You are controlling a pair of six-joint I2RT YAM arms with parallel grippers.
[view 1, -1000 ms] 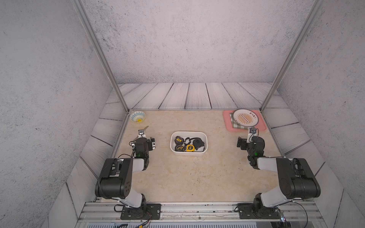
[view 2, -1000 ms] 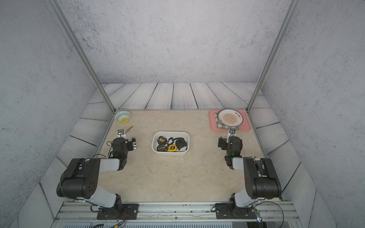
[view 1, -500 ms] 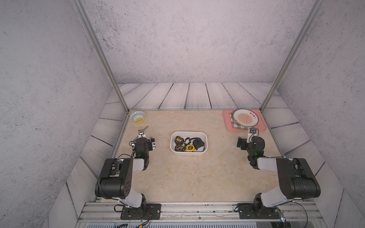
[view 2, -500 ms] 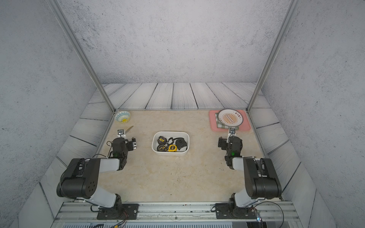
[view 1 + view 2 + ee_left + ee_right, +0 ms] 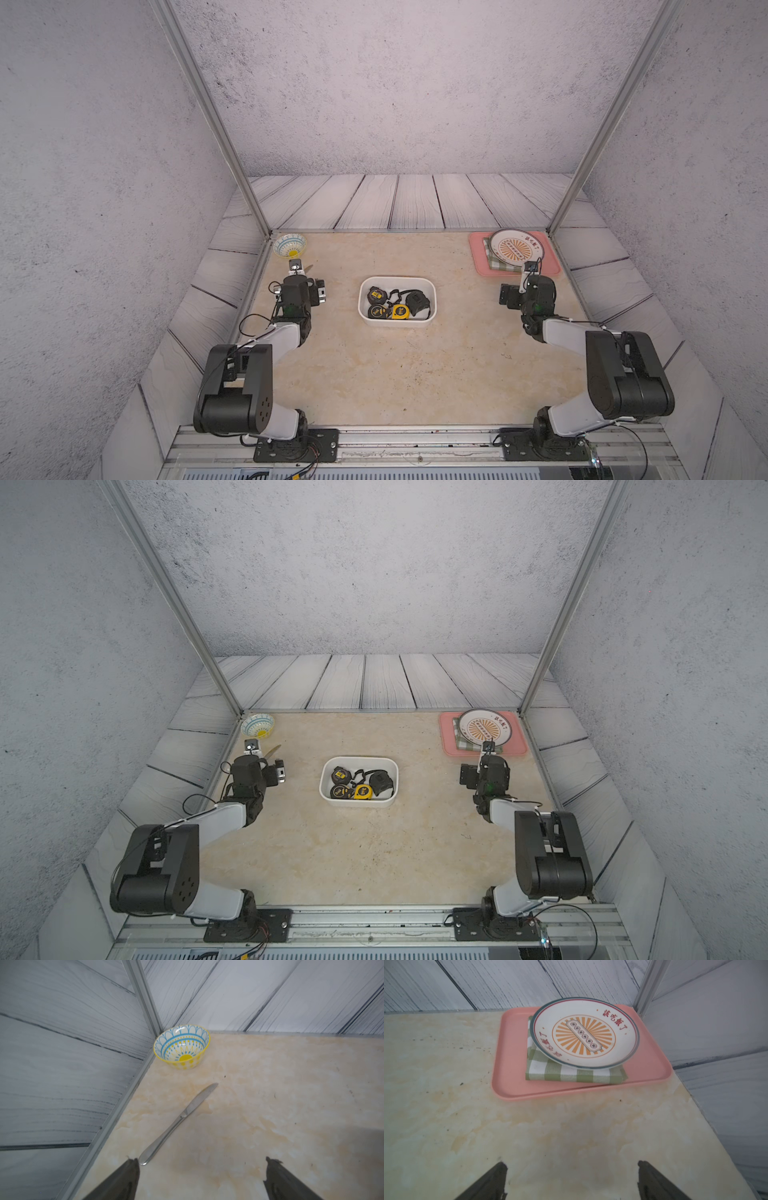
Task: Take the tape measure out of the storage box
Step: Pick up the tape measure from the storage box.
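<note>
Black and yellow tape measures [image 5: 400,311] sit in white rounded plastic storage box [image 5: 397,322], mid-desk.
Left gripper [image 5: 201,1160] and right gripper [image 5: 571,1164] gape empty (approach not begun); next, one must reach in.

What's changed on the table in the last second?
Nothing visibly changed. The left gripper and right gripper stay open and empty at the sides; the tape measures stay in the storage box.

Beige marble table [image 5: 395,374]; white storage box [image 5: 395,322] mid-table; patterned bowl [image 5: 290,245] far left, knife [image 5: 178,1120] just nearer; pink tray [image 5: 512,1053] far right.
</note>
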